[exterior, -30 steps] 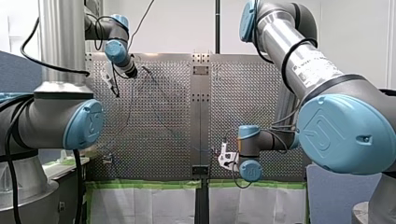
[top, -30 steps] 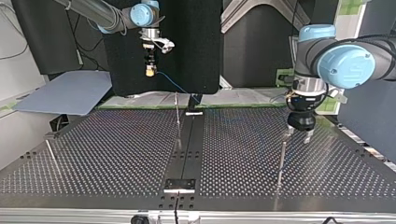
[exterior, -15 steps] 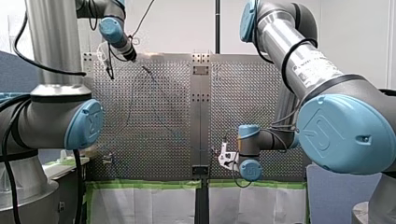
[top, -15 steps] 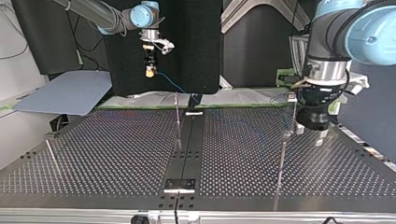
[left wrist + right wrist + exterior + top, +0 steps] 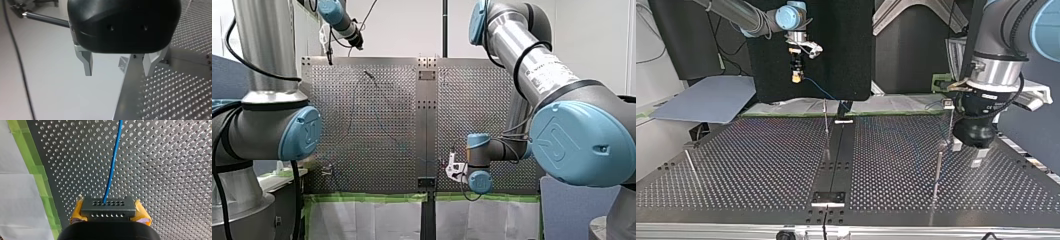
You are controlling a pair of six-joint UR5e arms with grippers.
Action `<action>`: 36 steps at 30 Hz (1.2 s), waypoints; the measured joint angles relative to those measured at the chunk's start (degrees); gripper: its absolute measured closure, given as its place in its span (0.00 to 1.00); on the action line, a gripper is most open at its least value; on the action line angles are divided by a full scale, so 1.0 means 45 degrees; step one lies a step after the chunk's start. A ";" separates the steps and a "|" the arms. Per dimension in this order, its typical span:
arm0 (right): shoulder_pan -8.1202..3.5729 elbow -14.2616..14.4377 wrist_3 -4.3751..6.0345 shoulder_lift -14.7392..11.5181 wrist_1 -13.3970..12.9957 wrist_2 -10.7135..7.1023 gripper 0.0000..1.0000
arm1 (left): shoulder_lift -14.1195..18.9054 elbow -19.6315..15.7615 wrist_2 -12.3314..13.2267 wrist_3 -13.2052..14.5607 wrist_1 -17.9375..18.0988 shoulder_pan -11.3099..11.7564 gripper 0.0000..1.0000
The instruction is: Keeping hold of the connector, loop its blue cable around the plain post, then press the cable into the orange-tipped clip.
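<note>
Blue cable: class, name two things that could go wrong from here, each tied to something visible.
1. My right gripper holds the connector by its yellow pads alone; pulling the blue cable taut might slip it out.
2. In the top view my left gripper hangs open close beside a post; it might bump it.

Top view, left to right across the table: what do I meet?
Leaning metal post → my right claw, shut on the connector → centre post → right-hand post → my left claw, open.
</note>
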 joint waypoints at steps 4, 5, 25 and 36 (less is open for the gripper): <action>0.0001 0.0000 0.0007 0.0001 0.0000 0.0000 0.87 | -0.0442 0.0492 -0.0307 0.0221 -0.0495 -0.0453 0.00; 0.0002 -0.0001 0.0008 0.0001 0.0000 0.0000 0.87 | -0.0594 0.0621 -0.0445 0.0251 -0.0645 -0.0603 0.00; 0.0003 -0.0005 0.0018 0.0000 0.0013 0.0000 0.87 | -0.1494 0.0859 -0.2111 0.0305 -0.3071 -0.2029 0.00; 0.0006 -0.0004 0.0003 0.0001 0.0039 0.0000 0.87 | -0.1486 0.0784 -0.2761 0.0400 -0.3765 -0.2160 0.00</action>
